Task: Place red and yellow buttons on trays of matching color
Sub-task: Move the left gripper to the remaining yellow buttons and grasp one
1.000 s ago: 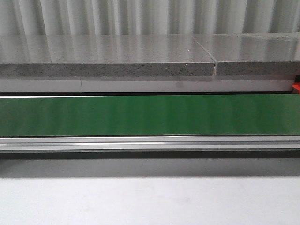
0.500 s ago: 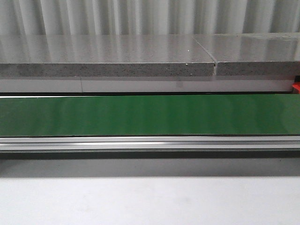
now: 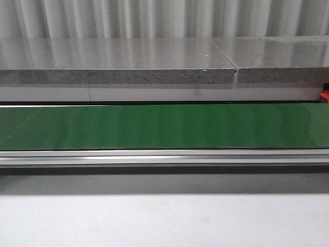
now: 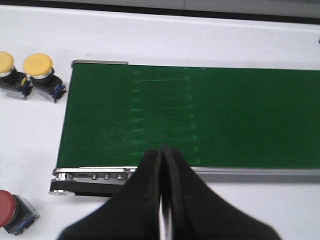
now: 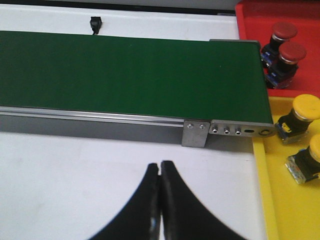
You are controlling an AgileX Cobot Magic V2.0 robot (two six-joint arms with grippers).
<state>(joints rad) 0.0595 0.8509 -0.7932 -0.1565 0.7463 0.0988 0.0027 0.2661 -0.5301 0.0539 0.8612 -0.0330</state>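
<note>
In the left wrist view two yellow buttons (image 4: pixel 38 65) (image 4: pixel 6 62) lie on the white table beside the green belt's end, and a red button (image 4: pixel 10 210) sits nearer. My left gripper (image 4: pixel 161 152) is shut and empty over the belt's near rail. In the right wrist view the red tray (image 5: pixel 250 20) holds two red buttons (image 5: pixel 284 32) (image 5: pixel 292 52). The yellow tray (image 5: pixel 265 200) holds two yellow buttons (image 5: pixel 305 107) (image 5: pixel 316 147). My right gripper (image 5: pixel 160 165) is shut and empty above the white table. Neither gripper shows in the front view.
The green conveyor belt (image 3: pixel 164 126) runs across the table with a metal rail (image 3: pixel 164 157) along its near side. A grey stone ledge (image 3: pixel 118 67) lies behind it. A small black part (image 5: pixel 95 24) sits beyond the belt.
</note>
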